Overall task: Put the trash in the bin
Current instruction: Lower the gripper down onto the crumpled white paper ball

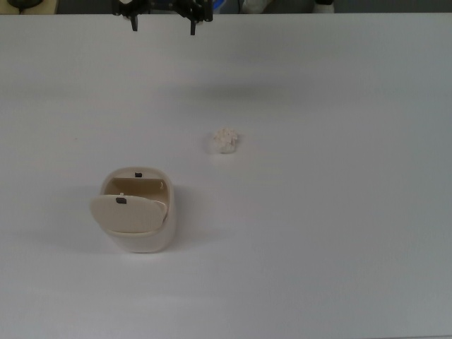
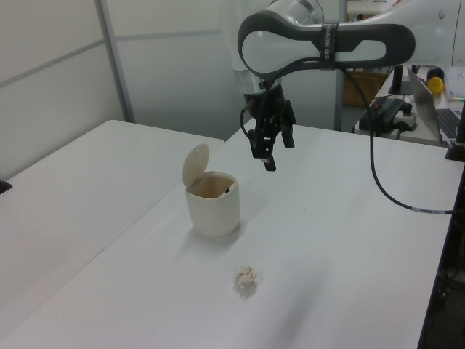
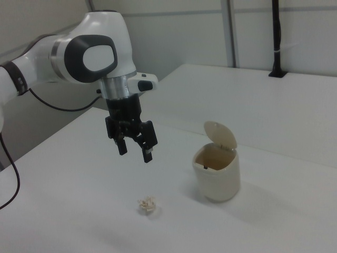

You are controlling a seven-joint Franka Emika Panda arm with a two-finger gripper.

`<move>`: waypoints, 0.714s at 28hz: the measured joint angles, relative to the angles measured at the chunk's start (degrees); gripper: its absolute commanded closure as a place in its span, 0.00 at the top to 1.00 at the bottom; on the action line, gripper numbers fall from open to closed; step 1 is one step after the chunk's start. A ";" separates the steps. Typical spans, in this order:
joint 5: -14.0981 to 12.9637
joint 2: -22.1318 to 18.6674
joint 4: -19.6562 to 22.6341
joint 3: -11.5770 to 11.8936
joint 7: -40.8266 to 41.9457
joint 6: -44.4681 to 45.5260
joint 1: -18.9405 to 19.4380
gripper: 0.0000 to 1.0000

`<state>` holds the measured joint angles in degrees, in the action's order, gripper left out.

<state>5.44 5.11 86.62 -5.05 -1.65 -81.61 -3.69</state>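
Note:
The trash (image 1: pixel 224 140) is a small crumpled off-white paper wad lying alone on the white table (image 1: pixel 339 212); it also shows as the trash (image 2: pixel 246 279) and the trash (image 3: pixel 147 205). The bin (image 1: pixel 135 209) is a cream-beige plastic bin with its swing lid tipped up, standing to the top view's lower left of the wad; the bin (image 2: pixel 211 198) and the bin (image 3: pixel 216 163) appear in the side views. My gripper (image 3: pixel 135 150) hangs open and empty high above the table, well above and apart from the wad; the gripper (image 2: pixel 264 153) and the gripper (image 1: pixel 162 27) show the same.
A second white table (image 2: pixel 80 182) adjoins at the left view's left. A laptop and cables (image 2: pixel 436 109) sit at the left view's far right. A black post (image 3: pixel 277 37) stands on the far table in the right view.

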 measured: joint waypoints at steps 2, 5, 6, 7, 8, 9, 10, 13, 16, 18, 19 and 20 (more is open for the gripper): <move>-0.12 0.05 0.03 0.01 0.87 0.08 -0.02 1.00; -0.92 1.26 0.94 0.01 7.76 0.55 -0.16 1.00; -1.17 1.96 1.39 0.01 9.11 0.55 -0.16 1.00; -1.55 3.13 1.98 0.00 10.46 0.55 -0.12 1.00; -1.77 3.88 2.42 -0.03 10.99 0.55 -0.02 1.00; -2.04 4.72 2.93 -0.07 11.49 0.55 0.12 1.00; -2.25 5.49 3.44 -0.12 11.74 0.53 0.26 1.00; -2.69 7.86 4.98 -0.32 12.07 -0.26 0.84 1.00; -2.78 9.40 6.22 -0.43 12.16 -2.21 1.52 1.00; -2.82 10.19 7.34 -0.48 12.13 -4.49 2.11 1.00; -2.82 10.62 8.21 -0.49 11.80 -6.31 2.62 1.00; -2.82 10.89 8.85 -0.50 11.37 -7.64 2.97 1.00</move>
<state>2.61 16.00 95.47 -5.54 9.72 -89.25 -0.72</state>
